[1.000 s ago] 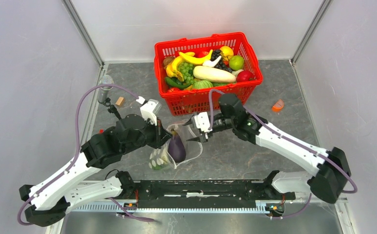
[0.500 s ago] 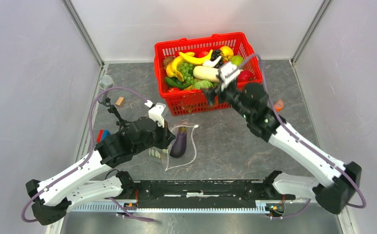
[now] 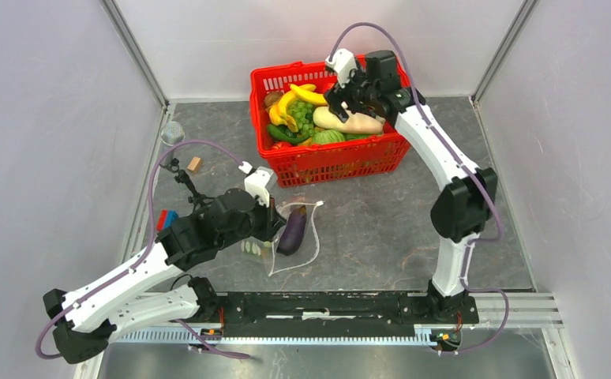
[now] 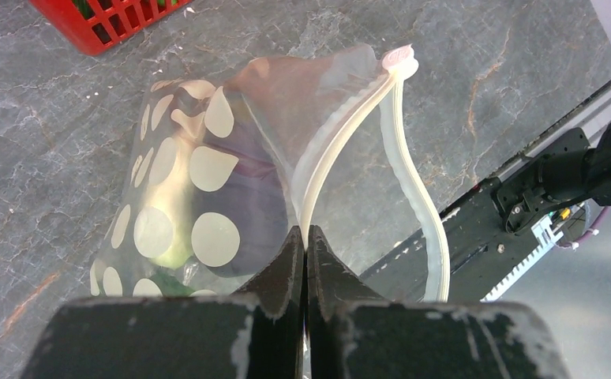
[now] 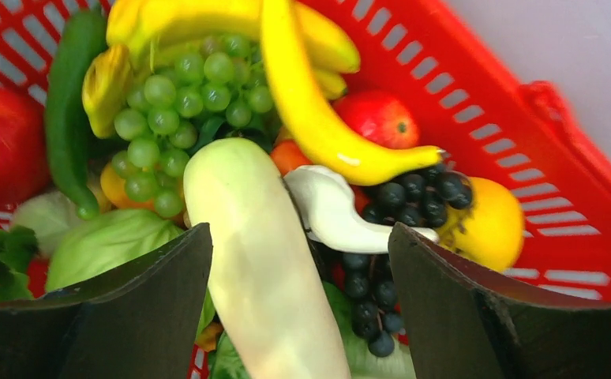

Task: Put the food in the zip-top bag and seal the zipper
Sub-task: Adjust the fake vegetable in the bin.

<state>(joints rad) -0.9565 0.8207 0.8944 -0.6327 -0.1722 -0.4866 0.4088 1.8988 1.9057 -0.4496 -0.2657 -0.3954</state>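
- Grey marbled table [image 3: 381,229], with pale walls on three sides.
- Far left, near the wall: small tan block [image 3: 195,163] on the table, well apart from the bag.
- Left end effector [image 4: 303,234] well above the table, fingers pressed flat together, pinching the zipper [image 4: 342,134] on one side of the bag's mouth. Other side of the strip bowed away in a loop, mouth gaping.
- Zip-top bag [image 4: 178,207] held upright just beside that end effector, in front of the basket. White dots on clear film, purple eggplant [image 3: 291,234] inside, something green under it, too blurred to name.
- Red basket [image 3: 342,164] at the back, mid-table, heaped with food.
- Right end effector [image 5: 298,241] above the basket's right half, fingers spread wide, holding nothing. White radish [image 5: 263,268] directly below, framed between the fingers; touching or not, cannot tell.
- Around the radish, from the right wrist view: green grapes [image 5: 184,103] and banana [image 5: 318,118] beyond it, red fruit [image 5: 381,118] behind the banana, black grapes [image 5: 413,193] and yellow citrus [image 5: 496,221] to the right.
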